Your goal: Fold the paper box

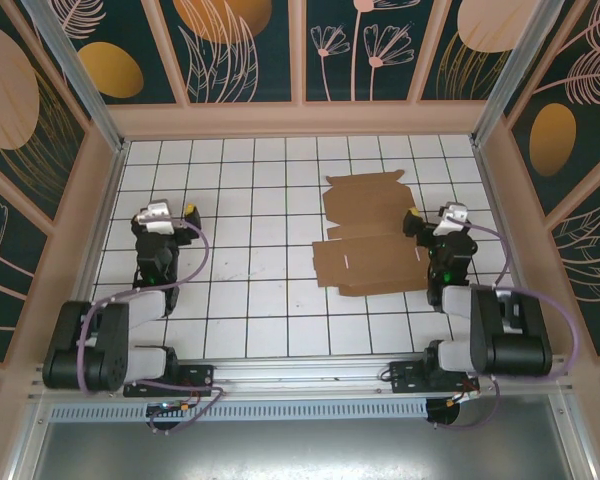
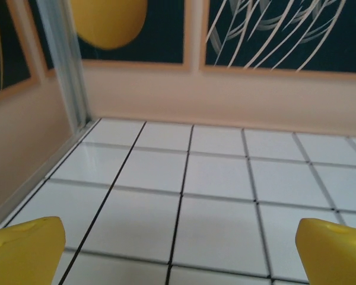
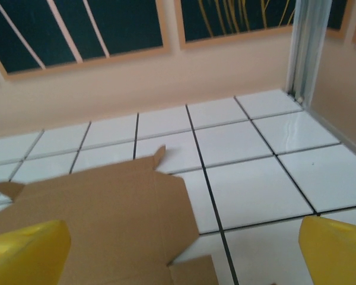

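The paper box (image 1: 368, 236) is a flat brown die-cut cardboard sheet lying unfolded on the white tiled floor, right of centre. Its right edge reaches my right gripper (image 1: 440, 216), which stands open just beside it. In the right wrist view the sheet (image 3: 101, 225) spreads across the lower left, passing behind the left yellow fingertip (image 3: 26, 252), and nothing is held between the wide-apart jaws of the gripper (image 3: 184, 258). My left gripper (image 1: 166, 213) hovers open over bare tiles at the left, far from the sheet. Its yellow fingertips (image 2: 24, 249) frame plain floor.
Peach-coloured walls with dark floral panels (image 1: 245, 45) enclose the tiled floor (image 1: 250, 190) on three sides. An aluminium corner post (image 2: 65, 65) stands at the far left and another (image 3: 308, 47) at the far right. The arm bases sit on a rail (image 1: 300, 375) at the near edge.
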### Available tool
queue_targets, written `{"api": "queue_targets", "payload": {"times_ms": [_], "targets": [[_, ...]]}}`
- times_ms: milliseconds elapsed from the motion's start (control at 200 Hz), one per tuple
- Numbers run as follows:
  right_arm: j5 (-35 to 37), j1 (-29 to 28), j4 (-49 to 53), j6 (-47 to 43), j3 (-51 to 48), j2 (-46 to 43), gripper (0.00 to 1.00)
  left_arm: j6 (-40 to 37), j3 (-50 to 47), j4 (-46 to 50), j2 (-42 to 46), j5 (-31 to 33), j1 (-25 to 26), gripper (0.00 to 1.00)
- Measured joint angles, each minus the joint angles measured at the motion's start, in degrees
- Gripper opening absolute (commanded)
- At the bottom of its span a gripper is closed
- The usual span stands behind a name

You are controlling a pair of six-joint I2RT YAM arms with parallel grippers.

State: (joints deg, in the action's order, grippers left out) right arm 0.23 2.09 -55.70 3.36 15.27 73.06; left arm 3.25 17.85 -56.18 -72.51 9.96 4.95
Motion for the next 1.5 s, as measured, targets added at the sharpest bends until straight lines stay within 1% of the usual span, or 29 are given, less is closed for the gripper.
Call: {"api": "queue_targets", "payload": {"times_ms": [50, 120, 245, 360, 430, 515, 671, 871, 1011, 1171, 1326, 1401, 1501], "targets": [[0.3, 0.0, 4.2, 1.9, 1.9, -2.7, 0.99, 0.5, 3.0, 3.9, 2.0, -0.1, 1.9, 0.99], [-0.1, 0.0, 9.7, 5.0, 5.0, -5.4, 0.99, 3.5, 7.9, 9.3, 2.5, -0.3, 4.0, 0.99], [-3.4, 0.0, 20.7, 10.7, 11.8, -4.8, 0.99, 10.9, 16.7, 17.5, -0.9, -1.1, 7.7, 0.99], [-8.0, -0.1, 30.6, 14.7, 19.5, 1.1, 0.97, 15.1, 21.8, 22.0, -6.0, -2.0, 12.5, 0.99], [-11.0, -0.6, 36.0, 16.7, 24.3, 6.8, 0.96, 16.7, 23.4, 24.3, -8.6, -2.4, 15.4, 0.99], [-13.4, -1.9, 41.6, 17.9, 29.7, 13.8, 0.96, 18.1, 23.8, 26.5, -10.0, -3.1, 17.4, 0.99], [-15.5, -5.7, 49.6, 18.2, 40.4, 27.3, 0.96, 19.8, 23.8, 28.2, -9.8, -3.5, 17.7, 0.99], [-16.0, -10.3, 54.9, 17.1, 52.2, 39.6, 0.96, 20.6, 22.3, 31.1, -5.6, -2.4, 17.7, 0.99], [-16.9, -13.6, 56.9, 15.3, 59.1, 44.2, 0.95, 21.1, 21.3, 32.7, -3.4, -1.0, 17.7, 0.99], [-18.6, -17.9, 60.0, 11.2, 67.8, 49.9, 0.95, 22.4, 20.8, 34.7, -3.3, -0.5, 17.7, 0.99], [-19.9, -22.1, 67.6, 5.9, 79.3, 55.5, 0.96, 24.4, 20.8, 34.9, -4.6, -1.5, 17.7, 0.99], [-20.5, -23.6, 69.7, 4.5, 82.1, 56.1, 0.97, 25.6, 21.1, 34.9, -6.4, -2.7, 17.7, 0.99], [-21.4, -24.4, 68.9, 4.4, 81.4, 53.9, 0.99, 27.1, 23.2, 35.0, -10.3, -5.3, 17.7, 0.98]]}}
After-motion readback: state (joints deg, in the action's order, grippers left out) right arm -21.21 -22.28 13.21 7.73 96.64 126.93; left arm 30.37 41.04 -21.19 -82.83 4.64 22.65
